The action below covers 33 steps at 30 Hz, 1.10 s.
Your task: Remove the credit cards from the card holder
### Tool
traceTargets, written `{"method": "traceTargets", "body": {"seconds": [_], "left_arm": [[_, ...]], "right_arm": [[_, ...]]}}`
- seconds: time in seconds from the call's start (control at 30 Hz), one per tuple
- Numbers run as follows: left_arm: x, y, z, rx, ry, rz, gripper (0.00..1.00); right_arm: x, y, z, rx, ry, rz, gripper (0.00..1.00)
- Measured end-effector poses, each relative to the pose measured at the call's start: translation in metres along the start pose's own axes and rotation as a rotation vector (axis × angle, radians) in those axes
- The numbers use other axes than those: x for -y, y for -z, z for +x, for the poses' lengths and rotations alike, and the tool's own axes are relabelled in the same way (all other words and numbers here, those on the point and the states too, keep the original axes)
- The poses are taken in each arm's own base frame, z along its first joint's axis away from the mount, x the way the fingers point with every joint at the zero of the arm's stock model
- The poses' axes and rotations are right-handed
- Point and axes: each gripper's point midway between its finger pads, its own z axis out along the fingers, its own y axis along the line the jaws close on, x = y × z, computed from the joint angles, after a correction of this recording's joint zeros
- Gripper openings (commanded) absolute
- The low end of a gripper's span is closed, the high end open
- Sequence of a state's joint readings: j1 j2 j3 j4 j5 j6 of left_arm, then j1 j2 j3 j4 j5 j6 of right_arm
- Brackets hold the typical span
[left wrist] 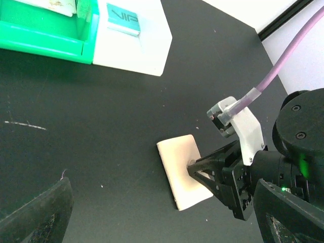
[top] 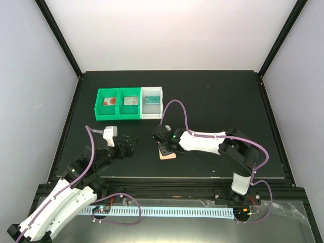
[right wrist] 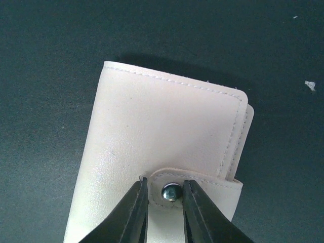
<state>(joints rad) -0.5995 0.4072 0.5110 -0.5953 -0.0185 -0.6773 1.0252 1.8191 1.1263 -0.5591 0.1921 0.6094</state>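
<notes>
Card holder (right wrist: 152,131) closed, mid-frame; right gripper (right wrist: 166,185) narrowly astride its snap (right wrist: 171,192), clamp uncertain; left gripper (top: 127,146) spread wide, lower left.

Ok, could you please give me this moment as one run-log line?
card holder: closed, flat on table | right tool: jaws narrowly apart astride tab snap | left tool: open, clear of holder

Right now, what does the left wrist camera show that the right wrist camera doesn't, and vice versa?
Only the left wrist view: a green plastic bin, a white plastic bin holding a teal plastic card, and the right arm's black wrist. Only the right wrist view: the metal snap stud on the tan bifold wallet's tab, between narrowly parted fingers. Both: the closed wallet on the black table, the right gripper at its tab.
</notes>
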Motion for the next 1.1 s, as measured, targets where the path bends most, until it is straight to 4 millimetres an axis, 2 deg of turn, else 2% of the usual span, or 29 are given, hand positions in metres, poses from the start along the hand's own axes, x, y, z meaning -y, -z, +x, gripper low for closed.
{"method": "traceTargets", "body": {"seconds": [0.23, 0.67, 0.93, 1.1], "left_arm": [[-0.011, -0.009, 0.016, -0.044, 0.033, -0.026, 0.99], [-0.017, -0.020, 0.027, -0.104, 0.059, -0.060, 0.97], [-0.021, -0.024, 0.034, -0.116, 0.078, -0.067, 0.90], [-0.024, -0.032, 0.049, -0.157, 0.104, -0.051, 0.85]], "right_arm": [[0.000, 0.000, 0.000, 0.002, 0.004, 0.004, 0.16], [0.000, 0.002, -0.002, 0.009, 0.039, 0.001, 0.01], [-0.012, 0.005, -0.005, 0.017, 0.054, -0.064, 0.01], [-0.021, 0.017, -0.009, 0.037, 0.058, -0.125, 0.01]]}}
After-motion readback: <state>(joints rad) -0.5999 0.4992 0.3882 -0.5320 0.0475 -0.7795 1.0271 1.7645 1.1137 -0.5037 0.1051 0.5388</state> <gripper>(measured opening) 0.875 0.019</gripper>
